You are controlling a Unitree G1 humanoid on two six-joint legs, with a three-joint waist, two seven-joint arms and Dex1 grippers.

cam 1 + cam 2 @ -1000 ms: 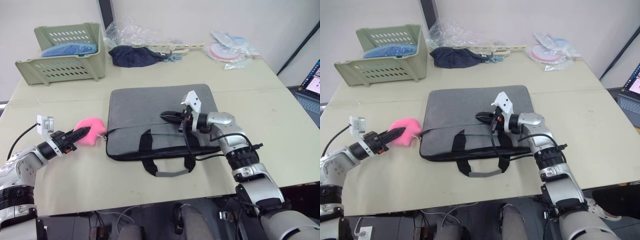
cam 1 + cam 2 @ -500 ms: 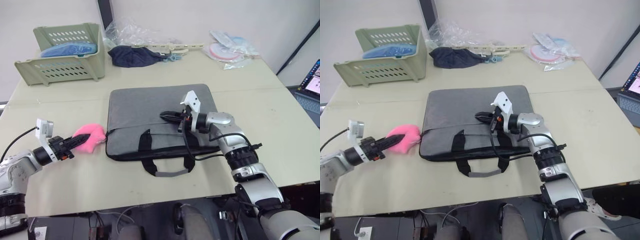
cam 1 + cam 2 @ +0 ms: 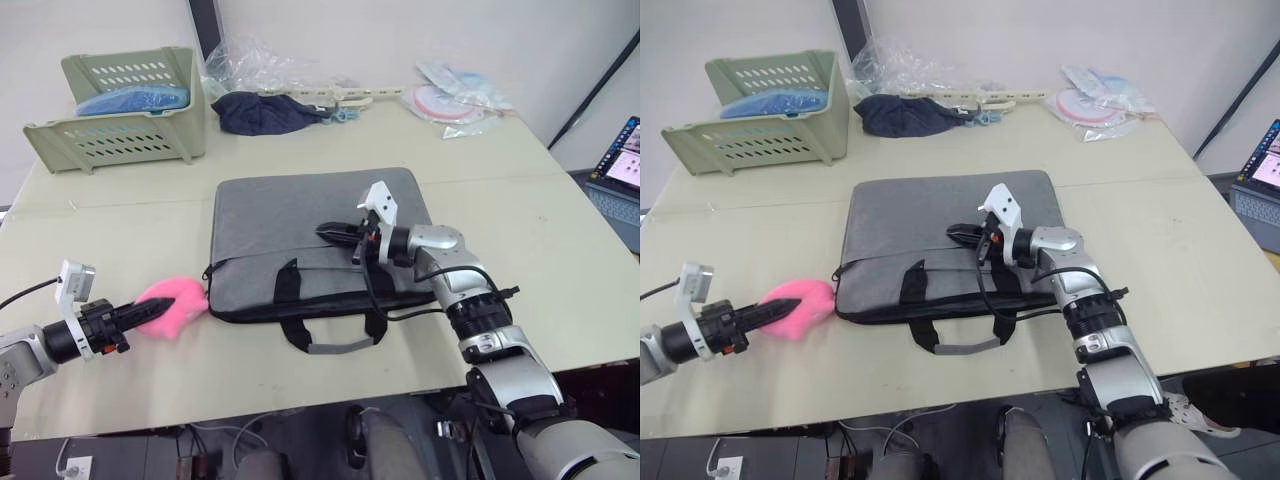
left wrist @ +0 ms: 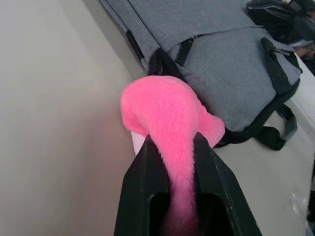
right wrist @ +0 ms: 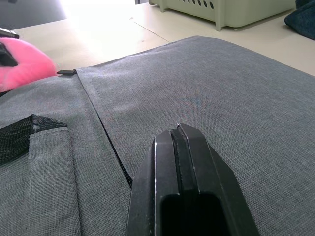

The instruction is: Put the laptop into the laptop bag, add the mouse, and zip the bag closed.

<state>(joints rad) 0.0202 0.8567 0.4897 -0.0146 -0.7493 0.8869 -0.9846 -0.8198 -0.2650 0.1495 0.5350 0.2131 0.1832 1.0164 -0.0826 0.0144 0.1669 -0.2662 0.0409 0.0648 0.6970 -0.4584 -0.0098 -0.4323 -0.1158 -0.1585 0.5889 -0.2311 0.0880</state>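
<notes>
The grey laptop bag (image 3: 300,215) lies flat in the middle of the table, black handles (image 3: 330,335) toward me. Its zip line (image 5: 106,142) runs closed along the top face, as far as I can see. My right gripper (image 3: 326,230) hovers just over the bag's middle, shut with nothing in it. Near the table's front left, my left gripper (image 3: 150,308) is shut on a fluffy pink plush toy (image 4: 162,105), whose far end lies by the bag's left corner. No laptop or mouse can be seen on the table.
A green slotted basket (image 3: 120,110) stands at the back left. A dark blue cloth (image 3: 265,110), crumpled clear plastic (image 3: 250,60) and flat packets (image 3: 455,100) line the back edge. A lit screen (image 3: 622,160) sits beyond the table's right side.
My left arm has drawn back toward the front left edge, dragging the pink plush toy with it. The right gripper has stayed over the bag.
</notes>
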